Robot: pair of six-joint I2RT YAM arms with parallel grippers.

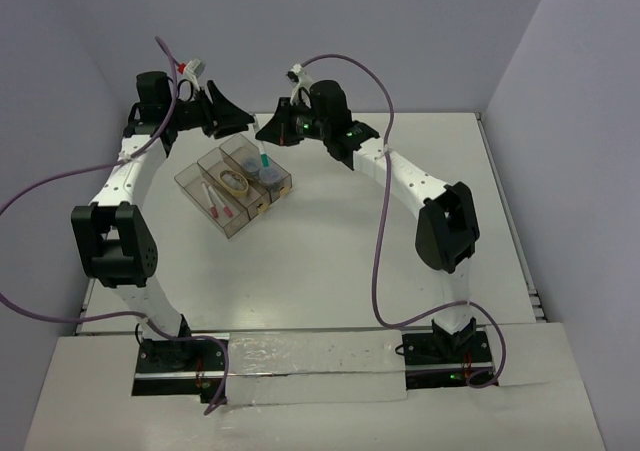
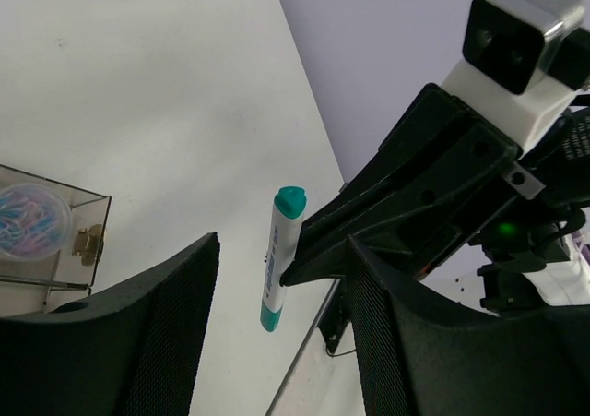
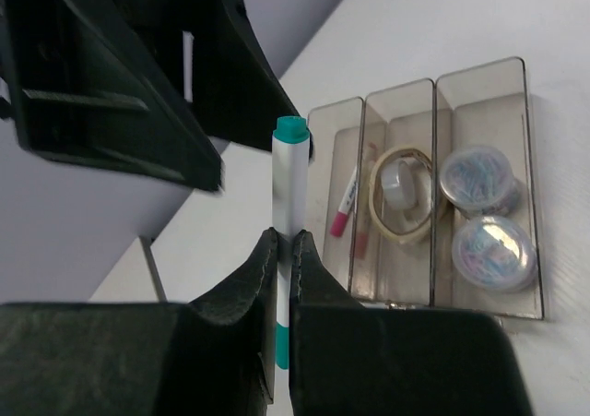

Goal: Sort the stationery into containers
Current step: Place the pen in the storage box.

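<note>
My right gripper (image 3: pixel 284 238) is shut on a white pen with green tips (image 3: pixel 289 172) and holds it upright above the table, beside the back end of the three joined clear bins (image 3: pixel 479 68). In the top view this gripper (image 1: pixel 270 134) holds the pen (image 1: pixel 263 158) over the bins (image 1: pixel 190 178). My left gripper (image 2: pixel 284 247) is open and empty, its fingers either side of the pen (image 2: pixel 277 268) without touching it. A red-tipped pen (image 3: pixel 345 202) lies in one outer bin, a tan roll of tape and a clear ring (image 3: pixel 402 178) in the middle one, two bluish round pieces (image 3: pixel 479 176) in the other outer one.
The left gripper (image 1: pixel 232 119) and the right gripper are close together at the back of the table, near the rear wall. A small tan tab (image 2: pixel 88 242) shows on the bin end. Purple cables hang from both arms. The table's back edge runs just behind the grippers.
</note>
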